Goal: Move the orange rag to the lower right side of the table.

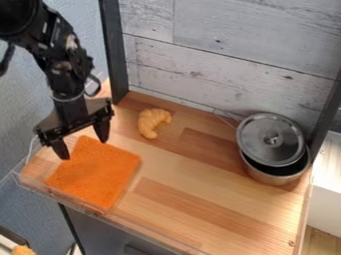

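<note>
The claw was held open at the upper end of the orange rag.
The rag was laid flat on the bench's left side; a toy croissant was set near it, and a pot was partly covered by a tilted lid.

Soft, bright light covers the bench; the lid has a dull sheen, and faint shadow edges the rag.
</note>
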Robot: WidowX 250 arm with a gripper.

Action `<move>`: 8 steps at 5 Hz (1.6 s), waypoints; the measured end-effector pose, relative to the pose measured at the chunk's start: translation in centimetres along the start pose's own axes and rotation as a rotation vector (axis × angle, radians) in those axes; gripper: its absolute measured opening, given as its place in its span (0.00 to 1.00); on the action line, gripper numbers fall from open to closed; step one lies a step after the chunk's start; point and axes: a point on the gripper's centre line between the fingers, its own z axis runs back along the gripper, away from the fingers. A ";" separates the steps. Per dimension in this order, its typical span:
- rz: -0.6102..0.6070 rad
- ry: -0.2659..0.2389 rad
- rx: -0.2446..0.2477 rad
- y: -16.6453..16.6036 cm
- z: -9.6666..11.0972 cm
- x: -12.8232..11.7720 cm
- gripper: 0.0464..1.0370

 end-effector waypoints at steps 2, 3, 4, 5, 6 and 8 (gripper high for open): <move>0.024 0.033 0.039 1.2 -2.5 -1.5 0.96; -0.004 0.038 0.034 0.3 -3.2 -2.6 0.96; -0.029 0.013 0.047 -0.6 -3.8 -3.5 0.96; -0.073 0.015 0.005 -1.5 -3.9 -4.7 0.96; -0.145 0.020 -0.040 -3.4 -3.7 -7.0 0.96; -0.233 0.058 -0.092 -5.2 -3.3 -9.6 0.96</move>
